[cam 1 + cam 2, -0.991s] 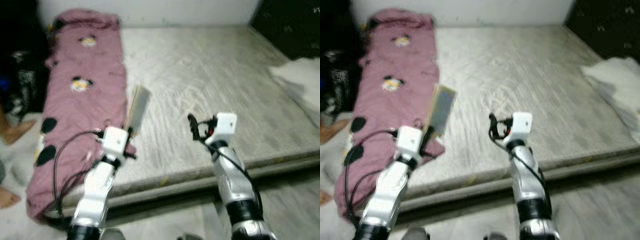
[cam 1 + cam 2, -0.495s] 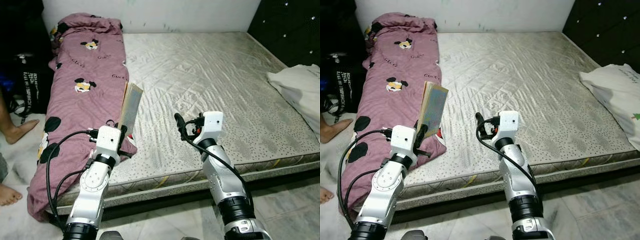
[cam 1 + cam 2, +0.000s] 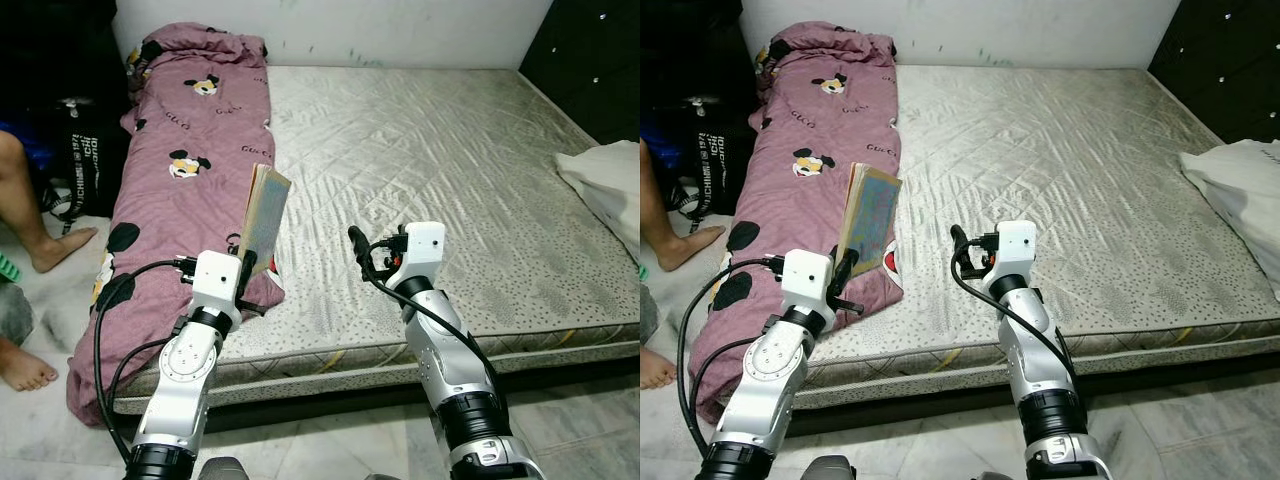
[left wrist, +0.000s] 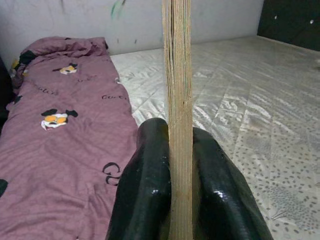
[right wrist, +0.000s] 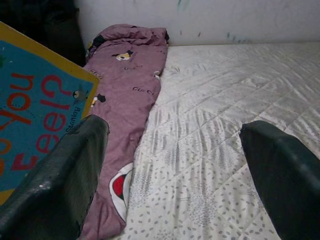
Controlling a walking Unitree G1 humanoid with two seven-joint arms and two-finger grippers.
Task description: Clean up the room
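Observation:
My left gripper (image 3: 246,268) is shut on a thin blue book (image 3: 263,213) with red letters, held upright over the near left part of the mattress (image 3: 430,160). In the left wrist view both black fingers (image 4: 145,185) press the book's edge (image 4: 179,115). My right gripper (image 3: 356,246) hovers open over the mattress near its front edge, with nothing between its fingers (image 5: 75,165); the book's cover (image 5: 35,115) shows beside it. A purple cartoon-print blanket (image 3: 185,170) lies folded along the mattress's left side.
A person's bare legs and feet (image 3: 25,240) are on the floor at the left, beside a black bag (image 3: 85,150). A white pillow (image 3: 610,185) lies at the mattress's right edge. A dark padded headboard (image 3: 590,60) stands at the back right. Tiled floor (image 3: 330,440) runs along the bed's front.
The camera has shifted, so the whole scene has slid right and sharpened. Both arms hold the same pose, the book still upright in the left gripper.

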